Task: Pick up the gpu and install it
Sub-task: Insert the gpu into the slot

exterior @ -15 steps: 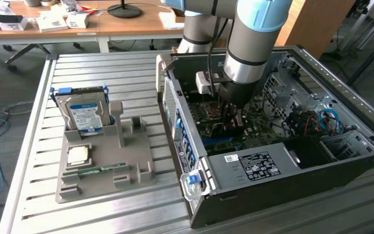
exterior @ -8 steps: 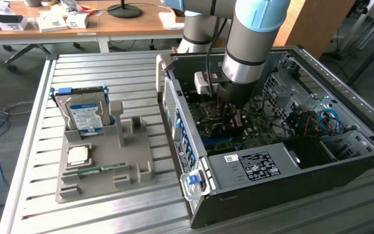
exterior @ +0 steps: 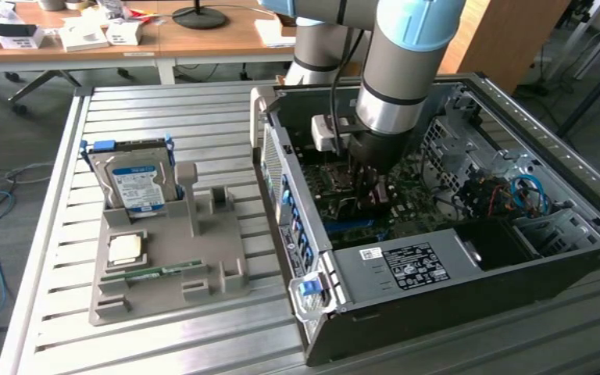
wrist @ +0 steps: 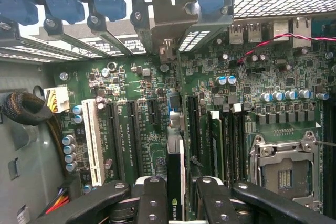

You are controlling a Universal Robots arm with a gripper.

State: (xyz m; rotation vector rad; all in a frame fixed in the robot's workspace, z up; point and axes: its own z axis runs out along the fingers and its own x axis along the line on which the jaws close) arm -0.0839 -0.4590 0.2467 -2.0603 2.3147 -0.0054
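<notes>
The gpu [wrist: 175, 182] is a thin dark card seen edge-on, with a green logo near my fingers. Its silvery end bracket [wrist: 172, 22] reaches the case's rear slot openings. My gripper [wrist: 178, 205] is shut on the card, one black finger [wrist: 152, 198] on each side. The card stands upright over the green motherboard [wrist: 131, 129], in line with the long black slots; whether it sits in a slot I cannot tell. In the exterior view my gripper [exterior: 371, 183] is deep inside the open computer case [exterior: 425, 266], and the arm hides the card.
A white slot [wrist: 93, 140], a memory stick [wrist: 215, 145] and the empty CPU socket [wrist: 283, 171] flank the card. Blue latches [wrist: 63, 1] line the case rear. Beside the case, a grey fixture [exterior: 165, 258] holds a hard drive [exterior: 138, 183], a CPU chip [exterior: 125, 248] and a green memory stick [exterior: 159, 272].
</notes>
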